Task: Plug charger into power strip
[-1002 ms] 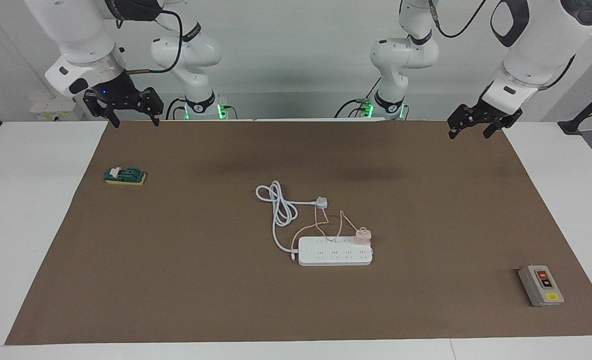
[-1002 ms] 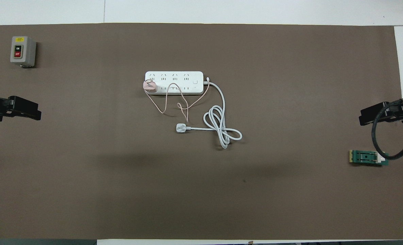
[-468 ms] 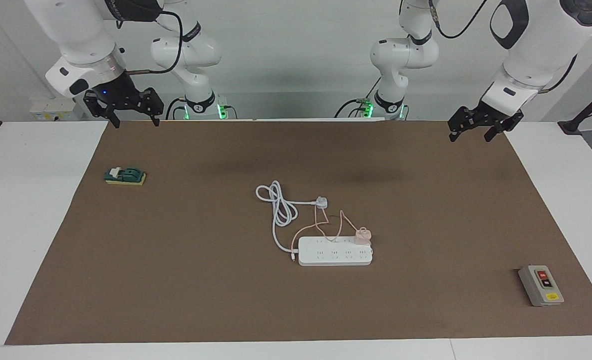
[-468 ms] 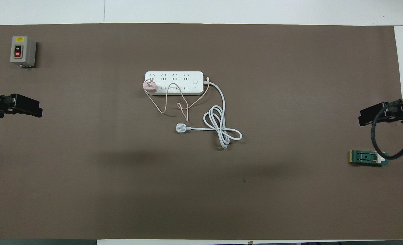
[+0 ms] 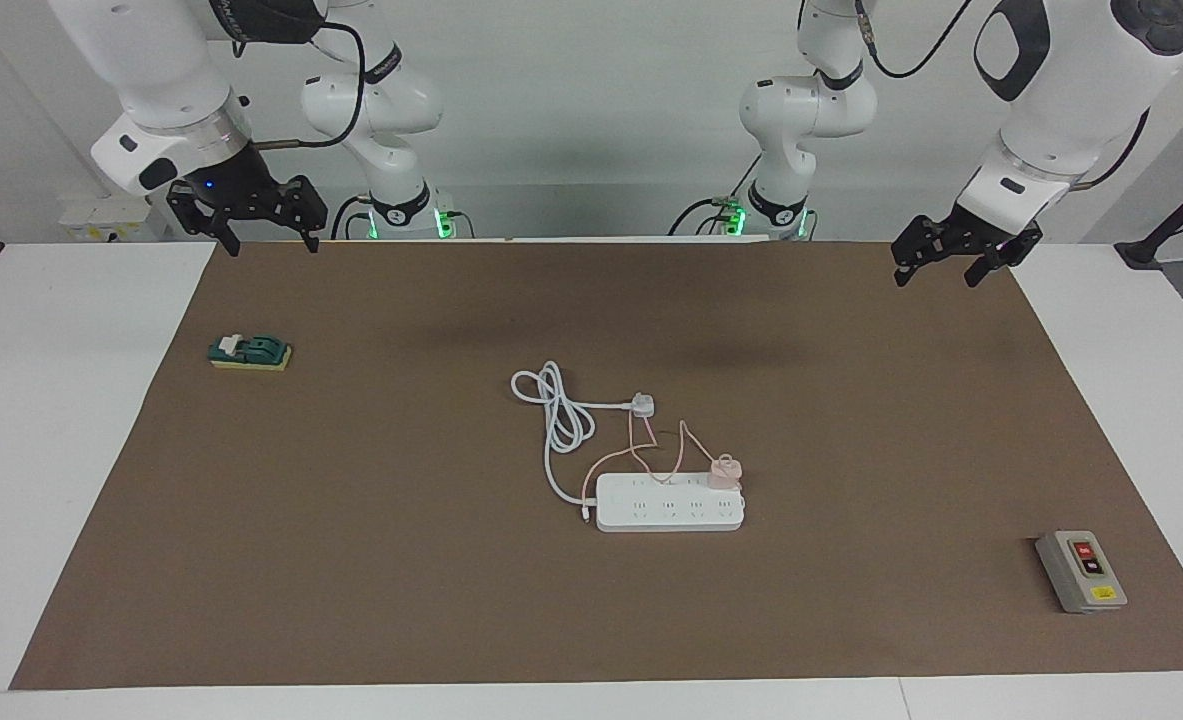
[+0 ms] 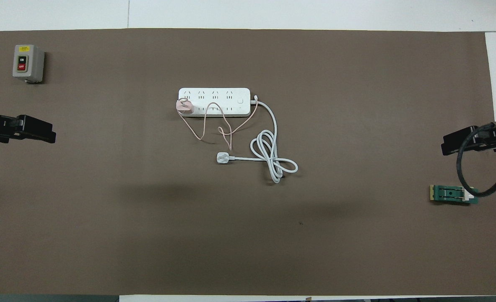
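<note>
The right gripper (image 5: 266, 243) waits, jaws spread and empty, over the mat's edge at its own end of the counter, unmoved from a second ago. The left gripper (image 5: 944, 265), jaws likewise spread and empty, has drifted slightly inward over its mat corner. Farther out, mid-mat, a white plug (image 5: 643, 404) lies among looped cord. Just past it the charger (image 5: 725, 470) sits on the power strip (image 5: 670, 512), at the strip's end toward the left arm, exactly as before. It looks seated, yet the task seems to be just starting.
</note>
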`<state>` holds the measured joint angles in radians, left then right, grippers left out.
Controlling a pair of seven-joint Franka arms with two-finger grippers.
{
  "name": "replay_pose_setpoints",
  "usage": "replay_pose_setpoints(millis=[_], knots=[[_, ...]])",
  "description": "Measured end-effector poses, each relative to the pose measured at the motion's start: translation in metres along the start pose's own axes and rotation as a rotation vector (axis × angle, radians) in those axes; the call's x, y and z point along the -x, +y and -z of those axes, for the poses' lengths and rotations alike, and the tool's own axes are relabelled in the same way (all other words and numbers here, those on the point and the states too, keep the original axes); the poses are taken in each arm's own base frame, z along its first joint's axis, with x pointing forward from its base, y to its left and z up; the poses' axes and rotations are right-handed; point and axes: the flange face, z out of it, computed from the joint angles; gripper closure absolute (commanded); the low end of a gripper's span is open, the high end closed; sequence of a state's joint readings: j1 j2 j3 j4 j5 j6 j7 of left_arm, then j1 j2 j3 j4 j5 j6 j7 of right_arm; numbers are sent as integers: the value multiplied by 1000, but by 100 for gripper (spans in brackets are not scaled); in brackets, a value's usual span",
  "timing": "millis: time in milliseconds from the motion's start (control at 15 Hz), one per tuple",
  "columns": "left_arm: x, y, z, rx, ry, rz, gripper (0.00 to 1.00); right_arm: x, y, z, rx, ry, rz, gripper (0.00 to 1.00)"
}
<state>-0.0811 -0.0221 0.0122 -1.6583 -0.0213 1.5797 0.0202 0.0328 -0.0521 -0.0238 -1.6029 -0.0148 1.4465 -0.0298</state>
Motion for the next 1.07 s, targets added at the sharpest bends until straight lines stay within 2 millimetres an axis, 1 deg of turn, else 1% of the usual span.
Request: replay_pose_setpoints(millis=[200,468,1069], knots=[[-1,5,-7,-1,-7,-9,0,0,0,0,0,0,0,0],[0,29,-8,-4,-6,-49,0,0,0,0,0,-1,1,0],[0,30,-8,-4,-6,-50,0,0,-1,0,0,-1,1,0]])
